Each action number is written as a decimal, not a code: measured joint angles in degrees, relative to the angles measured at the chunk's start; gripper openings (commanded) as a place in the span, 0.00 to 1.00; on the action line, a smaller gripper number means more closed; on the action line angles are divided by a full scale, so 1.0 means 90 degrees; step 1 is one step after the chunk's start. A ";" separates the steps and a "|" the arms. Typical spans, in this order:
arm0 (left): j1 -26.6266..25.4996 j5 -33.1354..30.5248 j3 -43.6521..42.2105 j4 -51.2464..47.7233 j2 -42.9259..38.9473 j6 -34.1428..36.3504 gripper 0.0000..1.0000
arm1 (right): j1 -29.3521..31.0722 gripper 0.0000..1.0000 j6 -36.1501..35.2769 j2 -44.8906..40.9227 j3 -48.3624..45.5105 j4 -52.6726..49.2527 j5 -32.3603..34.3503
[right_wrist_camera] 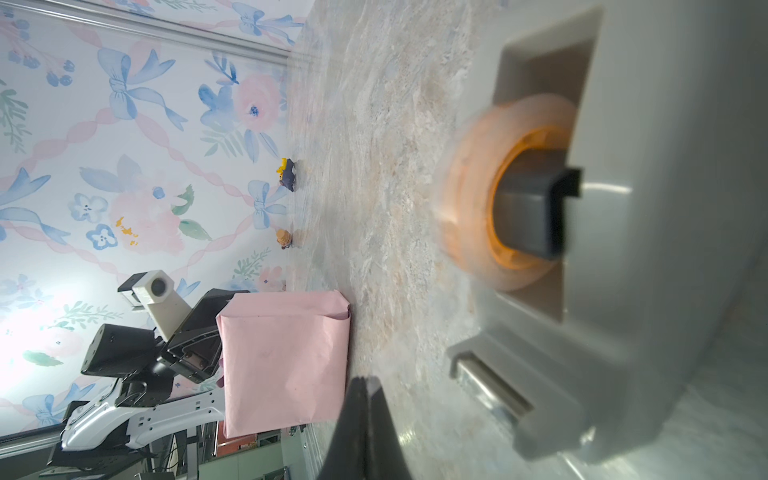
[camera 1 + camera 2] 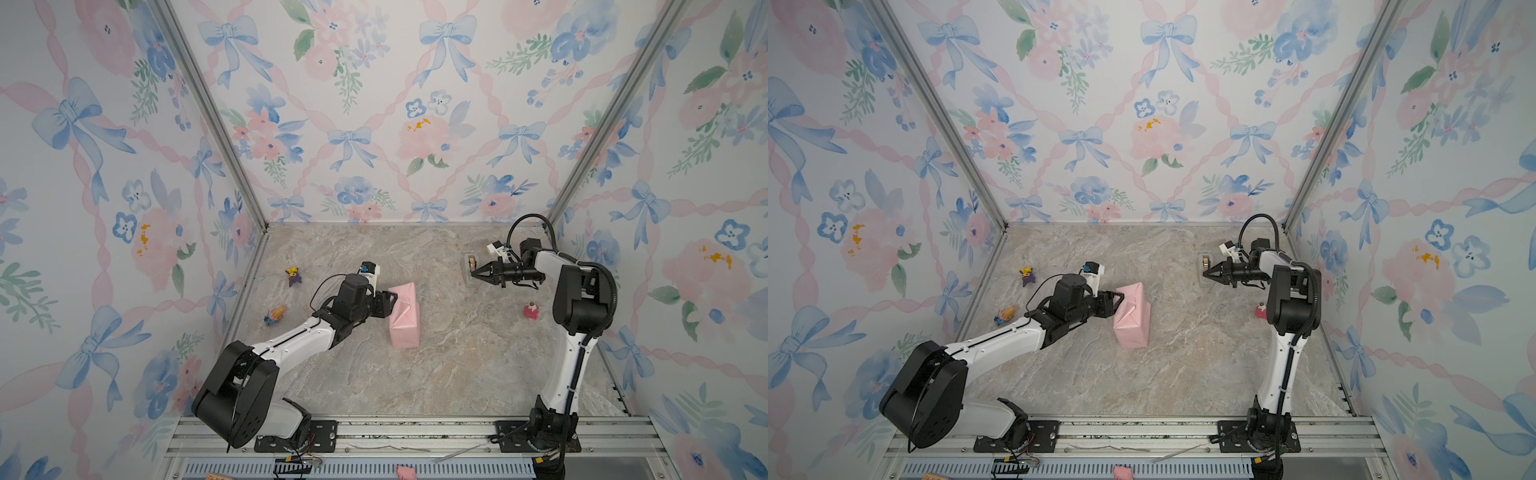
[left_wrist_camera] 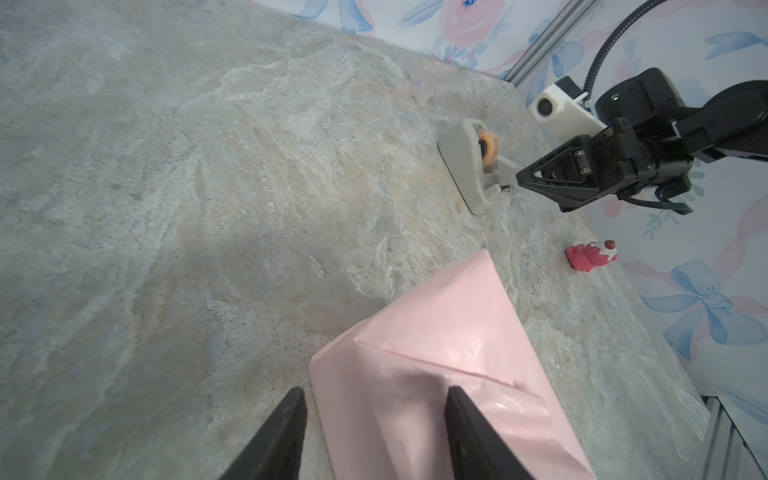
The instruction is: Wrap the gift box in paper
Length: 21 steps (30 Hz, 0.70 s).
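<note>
The pale pink paper [image 2: 403, 320] [image 2: 1133, 320] is folded into a closed package that stands on edge mid-table. The gift box is hidden inside it. My left gripper [image 2: 392, 299] [image 3: 374, 392] is open at the package's folded left end. One of its fingers [image 3: 461, 419] rests against the folded flaps, while the other hangs over bare table. My right gripper [image 2: 473, 273] [image 1: 365, 380] is shut, its tip just in front of the cutter of the grey tape dispenser [image 2: 467, 280] [image 3: 465, 166]. Whether tape sits between the right jaws I cannot tell.
A purple-and-yellow toy [image 2: 293, 276] and an orange-and-blue toy [image 2: 275, 315] lie left of the left arm. A small red figure [image 2: 531, 310] sits beside the right arm. Floral walls close three sides. A metal rail [image 2: 415, 432] runs along the front.
</note>
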 measured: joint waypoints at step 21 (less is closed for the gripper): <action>0.0010 -0.0039 -0.0019 -0.0007 -0.0032 0.0002 0.56 | -0.0369 0.00 0.0826 -0.1523 -0.2188 0.1018 0.0816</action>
